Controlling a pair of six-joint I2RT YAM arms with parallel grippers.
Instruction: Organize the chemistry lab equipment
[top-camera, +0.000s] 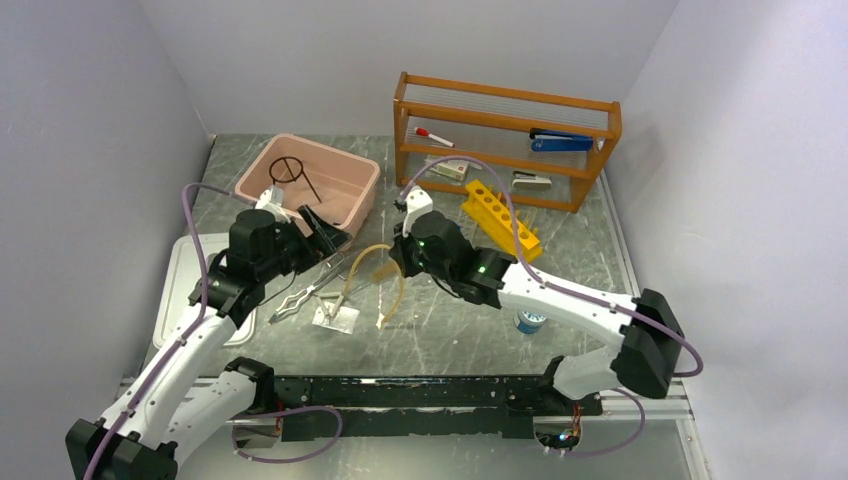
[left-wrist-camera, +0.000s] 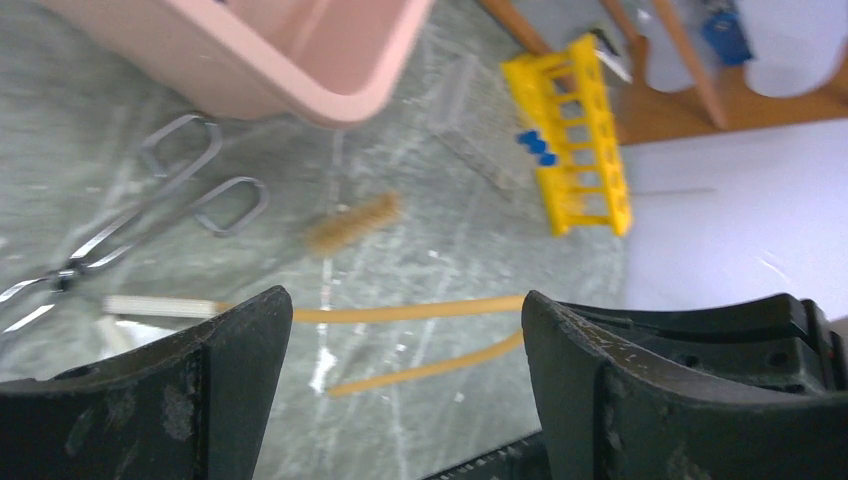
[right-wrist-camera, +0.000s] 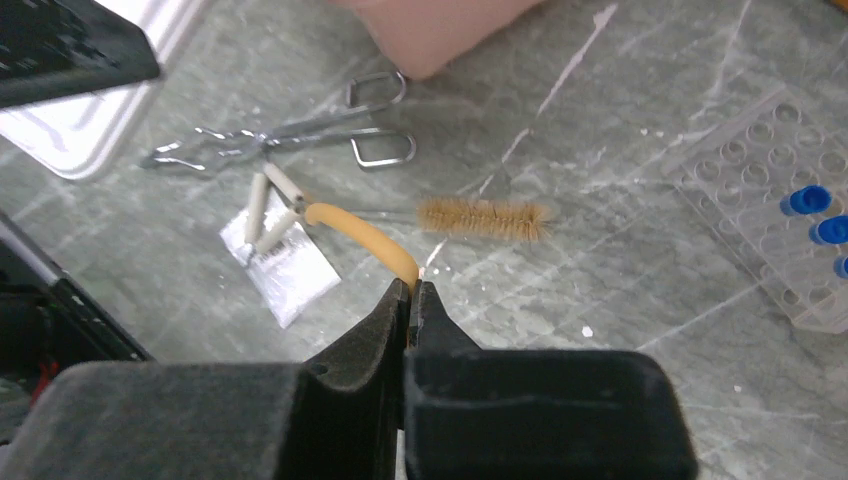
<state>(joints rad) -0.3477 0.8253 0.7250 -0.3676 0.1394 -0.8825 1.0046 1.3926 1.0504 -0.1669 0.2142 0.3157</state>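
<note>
My right gripper (right-wrist-camera: 412, 288) is shut on one stretch of the tan rubber tubing (right-wrist-camera: 358, 231), which curves away to a separate white clay triangle by a small clear bag (right-wrist-camera: 283, 268). From above, the tubing (top-camera: 368, 262) loops below the right gripper (top-camera: 398, 256). My left gripper (left-wrist-camera: 402, 300) hangs open above the table with nothing between its fingers; the tubing (left-wrist-camera: 400, 313) lies beyond them. Silvery tongs (top-camera: 305, 290) lie just left of the tubing. The black wire ring stand (top-camera: 290, 170) rests inside the pink bin (top-camera: 352, 200). Blue-capped tubes (right-wrist-camera: 806, 200) stand in a clear rack.
A bristle brush (right-wrist-camera: 485, 217) lies beside the tubing. A yellow rack (top-camera: 500, 215) sits in front of the wooden shelf (top-camera: 505, 100), which holds a red-capped marker (top-camera: 433, 135) and a blue stapler (top-camera: 560, 142). A silver tray (top-camera: 178, 290) is at the left, a blue-lidded jar (top-camera: 530, 322) at the right.
</note>
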